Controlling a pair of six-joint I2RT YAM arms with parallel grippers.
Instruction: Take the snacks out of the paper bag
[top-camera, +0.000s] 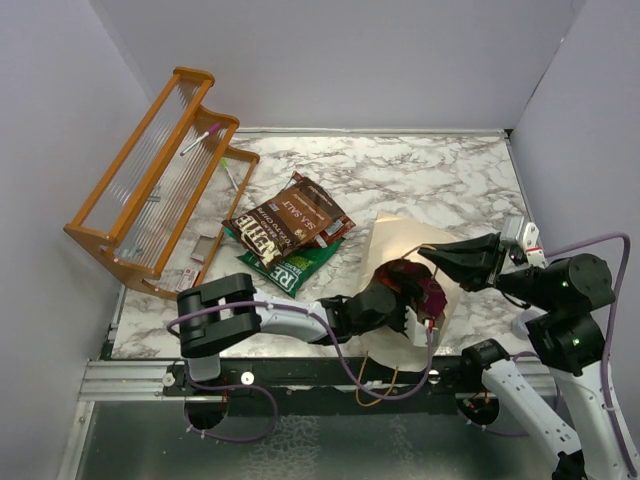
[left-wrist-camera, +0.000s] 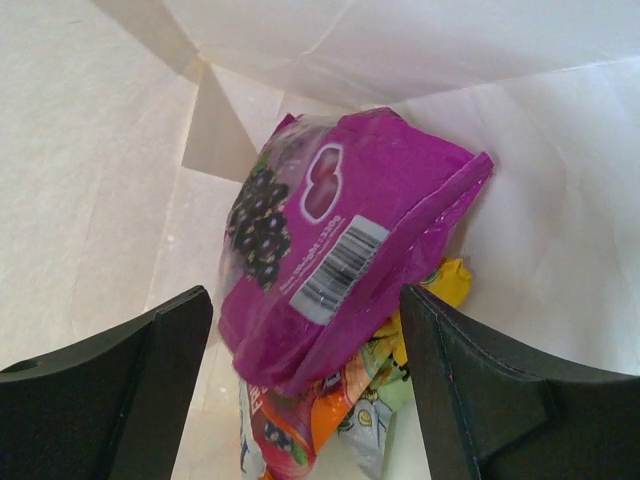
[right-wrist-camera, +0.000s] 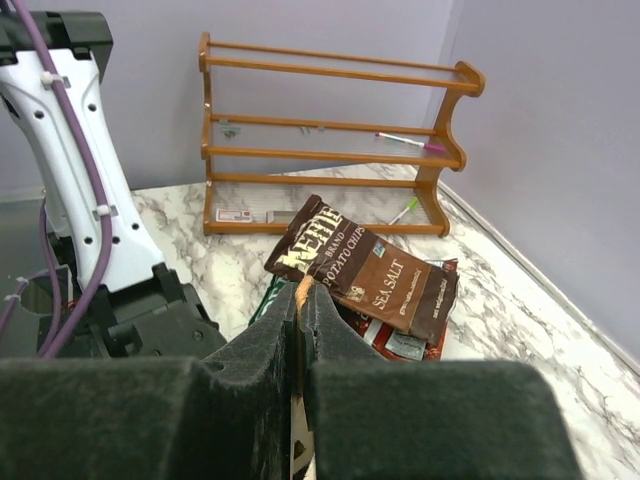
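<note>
The paper bag (top-camera: 392, 236) lies on the table with its mouth toward the arms. My left gripper (top-camera: 398, 302) is inside the mouth. In the left wrist view it (left-wrist-camera: 305, 300) is open, its jaws standing either side of the magenta-purple packet (left-wrist-camera: 345, 250) without closing on it. Small yellow (left-wrist-camera: 450, 282) and red-orange (left-wrist-camera: 305, 430) packets lie under that packet. My right gripper (top-camera: 440, 256) is shut on the bag's upper edge (right-wrist-camera: 302, 292). Outside the bag lie brown packets (top-camera: 292, 218) on a green bag (top-camera: 305, 265); the top brown one also shows in the right wrist view (right-wrist-camera: 365, 268).
An orange wooden rack (top-camera: 150, 180) stands at the far left with a pen (top-camera: 198, 139) on it; it shows in the right wrist view too (right-wrist-camera: 330, 140). Grey walls close the table on three sides. The left arm (right-wrist-camera: 70, 150) stands close beside the right gripper.
</note>
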